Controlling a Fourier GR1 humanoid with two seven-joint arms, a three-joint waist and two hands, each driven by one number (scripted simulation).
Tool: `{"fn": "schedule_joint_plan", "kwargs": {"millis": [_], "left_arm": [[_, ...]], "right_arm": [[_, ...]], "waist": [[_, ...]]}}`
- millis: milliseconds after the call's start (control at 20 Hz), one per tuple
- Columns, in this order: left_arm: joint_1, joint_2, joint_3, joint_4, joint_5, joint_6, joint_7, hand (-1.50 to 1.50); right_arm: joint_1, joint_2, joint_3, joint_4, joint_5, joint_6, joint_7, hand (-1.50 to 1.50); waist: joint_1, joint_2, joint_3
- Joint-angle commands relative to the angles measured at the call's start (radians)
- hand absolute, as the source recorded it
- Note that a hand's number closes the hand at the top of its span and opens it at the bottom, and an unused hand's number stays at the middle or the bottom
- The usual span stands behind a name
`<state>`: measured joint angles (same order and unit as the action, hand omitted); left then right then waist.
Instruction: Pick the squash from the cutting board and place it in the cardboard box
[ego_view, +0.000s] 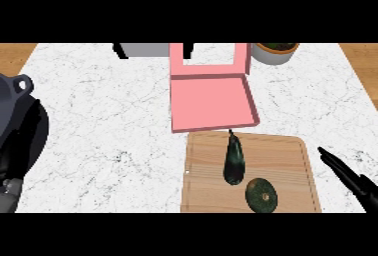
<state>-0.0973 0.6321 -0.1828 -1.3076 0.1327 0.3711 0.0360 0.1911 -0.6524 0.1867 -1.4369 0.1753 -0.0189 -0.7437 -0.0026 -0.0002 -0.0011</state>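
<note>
While left hand (16, 130) sits at left edge, fingers unclear to us, we note pink box (212, 102) mid-counter, lid flap up. Eggplant (234, 160) lies on cutting board (295, 155), just below box; round green squash (261, 195) beside it. Right hand (353, 181) off board's right edge, fingers straight, apart, holding nothing.

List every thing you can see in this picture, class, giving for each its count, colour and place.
counter: one, white marbled, fills the view
box: one, pink, open, behind the cutting board
cutting board: one, light wood, near right
eggplant: one, dark, long, on the board
round squash: one, dark green, on the board's near part
pot: one, white, far right
grey object: one, far edge
left hand: one, black, left edge
right hand: one, black, open, lower right
</note>
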Motion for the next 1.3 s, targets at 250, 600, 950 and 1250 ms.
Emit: {"fn": "schedule_joint_plan", "kwargs": {"millis": [250, 600, 950, 1250], "left_arm": [[-0.003, 0.006, 0.026, 0.017, -0.012, -0.031, -0.008, 0.0], [-0.001, -0.053, 0.039, 0.028, -0.057, -0.023, -0.016, 0.0], [-0.03, -0.096, 0.071, 0.04, -0.117, -0.06, 0.016, 0.0], [-0.009, -0.102, 0.148, 0.034, -0.146, -0.115, 0.0, 0.0]], "right_arm": [[-0.058, -0.118, 0.148, -0.205, 0.281, 0.074, 0.4, -1.5], [-0.113, -0.073, 0.217, -0.291, 0.348, 0.261, 0.628, -1.5], [-0.204, 0.064, 0.248, -0.292, 0.456, 0.361, 0.784, -1.5], [-0.157, 0.127, 0.251, -0.25, 0.557, 0.352, 0.733, -1.5]], "waist": [[0.007, -0.001, -0.002], [0.002, -0.001, 0.0], [0.001, 0.0, 0.001], [0.0, -0.001, 0.001]]}}
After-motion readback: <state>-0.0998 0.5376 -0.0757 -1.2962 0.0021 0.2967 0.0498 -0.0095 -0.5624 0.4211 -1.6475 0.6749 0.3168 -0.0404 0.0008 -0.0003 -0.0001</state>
